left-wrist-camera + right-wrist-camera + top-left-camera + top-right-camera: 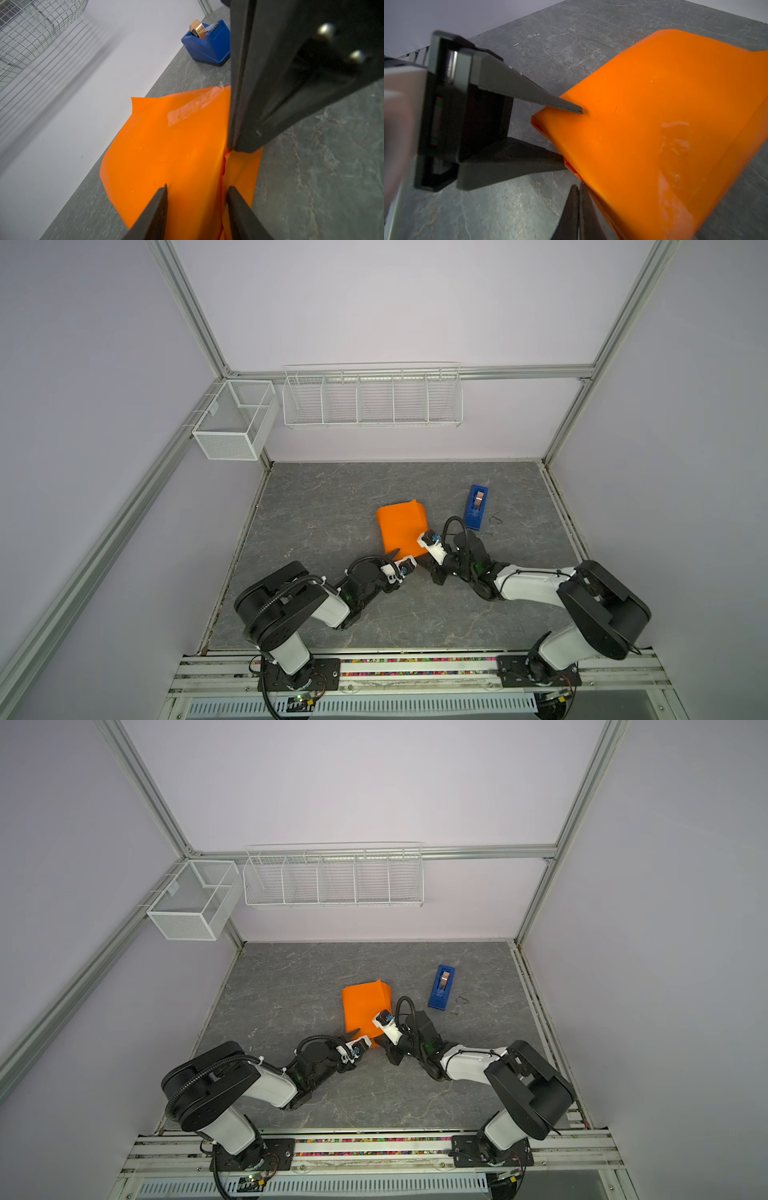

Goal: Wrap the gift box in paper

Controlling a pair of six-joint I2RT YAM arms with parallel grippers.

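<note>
Mid-table you see paper (401, 531) folded into orange bundle, clear tape strip (187, 110) on top; gift box hidden. Left gripper (571, 139) at near end, fingers apart, one above and one below paper edge. Right gripper (579, 199) fingers together beside bundle's corner. Tape dispenser (476, 506) sits right of bundle, apart.

Tape dispenser (475, 507) right of paper (401, 526).

left arm: low, reaching inward | left gripper (571, 137): jaws parted | right arm: low, bent inward | right gripper (579, 207): jaws pressed together, tips nearly meeting the left's
</note>
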